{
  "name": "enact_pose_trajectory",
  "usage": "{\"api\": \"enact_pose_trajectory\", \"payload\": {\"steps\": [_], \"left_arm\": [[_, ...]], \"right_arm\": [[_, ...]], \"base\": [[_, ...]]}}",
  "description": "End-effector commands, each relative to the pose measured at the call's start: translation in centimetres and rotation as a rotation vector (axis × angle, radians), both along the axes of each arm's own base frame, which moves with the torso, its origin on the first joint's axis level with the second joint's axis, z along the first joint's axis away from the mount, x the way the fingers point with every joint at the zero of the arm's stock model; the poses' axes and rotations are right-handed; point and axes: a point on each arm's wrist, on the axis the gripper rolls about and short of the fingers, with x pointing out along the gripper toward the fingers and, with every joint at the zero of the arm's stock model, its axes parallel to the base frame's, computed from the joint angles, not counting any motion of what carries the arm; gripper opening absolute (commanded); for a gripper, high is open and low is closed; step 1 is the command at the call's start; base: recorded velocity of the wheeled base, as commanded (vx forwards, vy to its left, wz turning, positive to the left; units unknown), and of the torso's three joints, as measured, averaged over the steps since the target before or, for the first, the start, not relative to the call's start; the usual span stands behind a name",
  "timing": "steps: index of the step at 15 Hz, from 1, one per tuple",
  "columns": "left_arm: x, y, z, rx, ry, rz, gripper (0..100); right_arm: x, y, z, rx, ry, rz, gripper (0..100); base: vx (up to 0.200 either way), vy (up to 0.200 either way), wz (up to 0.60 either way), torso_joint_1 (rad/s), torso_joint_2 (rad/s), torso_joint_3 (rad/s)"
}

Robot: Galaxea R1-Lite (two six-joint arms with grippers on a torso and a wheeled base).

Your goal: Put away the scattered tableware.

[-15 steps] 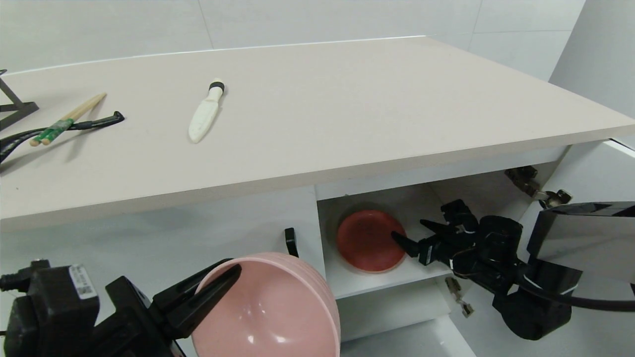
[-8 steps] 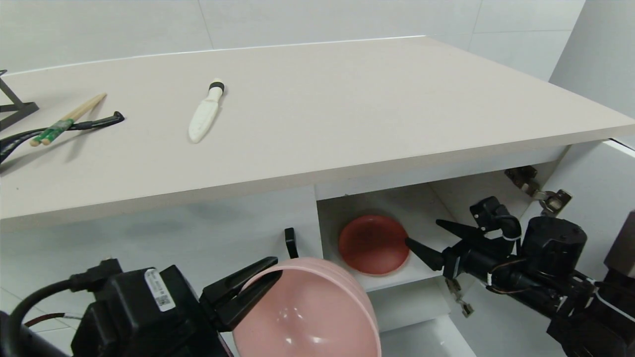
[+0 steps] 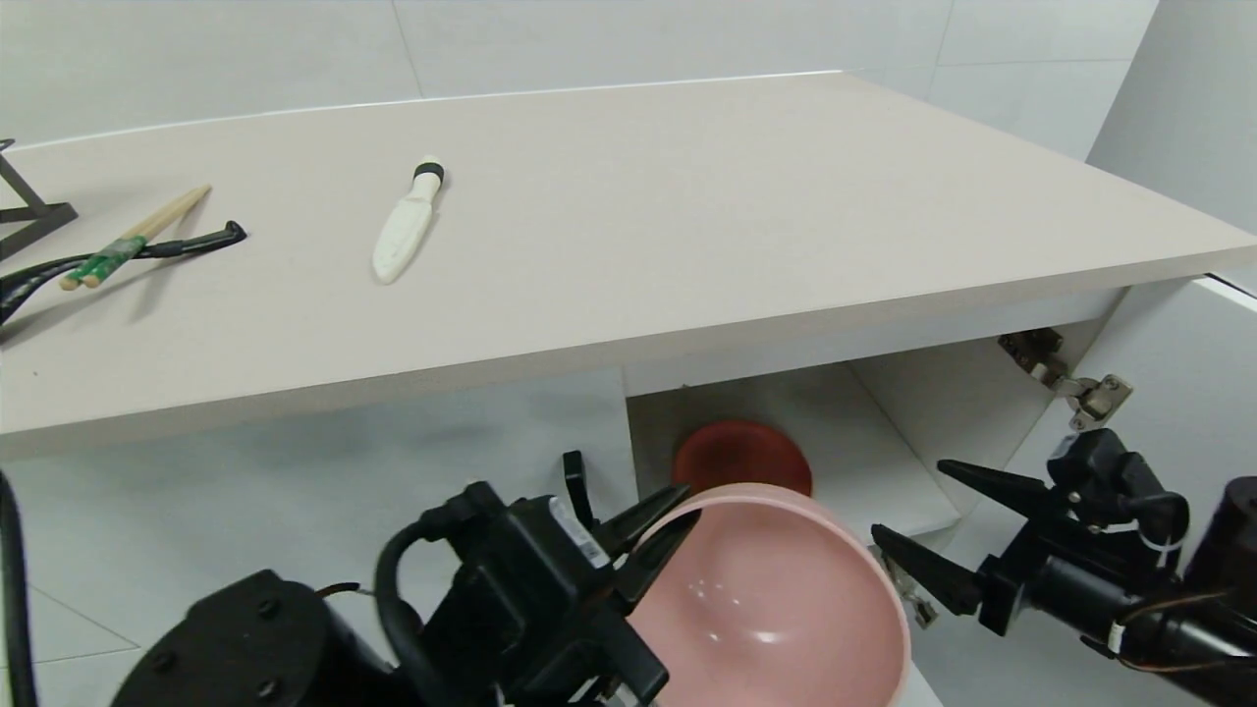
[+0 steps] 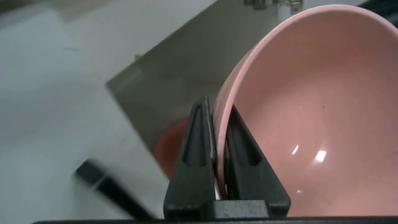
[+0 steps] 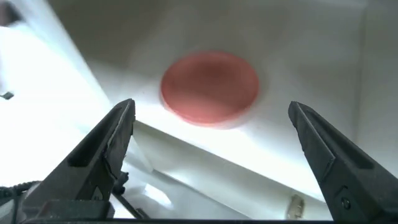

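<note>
L arm (image 3: 275,638) swung bowl (image 3: 786,609) rightward, jaws clamped.

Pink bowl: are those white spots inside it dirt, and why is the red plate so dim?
Head view and left wrist view: the spots on the pink bowl are glints of light; head view: the red plate sits shaded under the countertop.

My beige counter (image 3: 687,216) carries a white knife (image 3: 405,228) with a black collar. Well to my left of the knife, chopsticks (image 3: 133,238) lie touching a black cable (image 3: 187,244). Below and to the right of the knife, a cabinet shelf (image 3: 884,462) holds a red plate (image 3: 741,454).
</note>
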Motion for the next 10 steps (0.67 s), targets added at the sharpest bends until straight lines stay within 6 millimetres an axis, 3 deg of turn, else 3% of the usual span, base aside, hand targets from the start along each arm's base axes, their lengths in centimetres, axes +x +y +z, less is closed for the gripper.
{"api": "enact_pose_trajectory", "payload": {"steps": [1,5,10], "left_arm": [[1.3,-3.0,-1.9,0.033,0.025,0.009,0],[2.1,-5.5,-2.8,0.034,0.024,0.020,0],[3.2,-6.8,-4.9,0.064,0.053,0.161,0]], "right_arm": [[-2.8,-1.3,1.6,0.025,-0.071,-0.009,100],[-1.6,-2.0,1.1,0.010,-0.049,-0.064,100],[-0.7,-3.4,1.6,-0.006,-0.089,-0.149,100]], "base": [[0.000,0.000,0.00,0.000,0.00,0.000],[0.000,0.000,0.00,0.000,0.00,0.000],[0.000,0.000,0.00,0.000,0.00,0.000]]}}
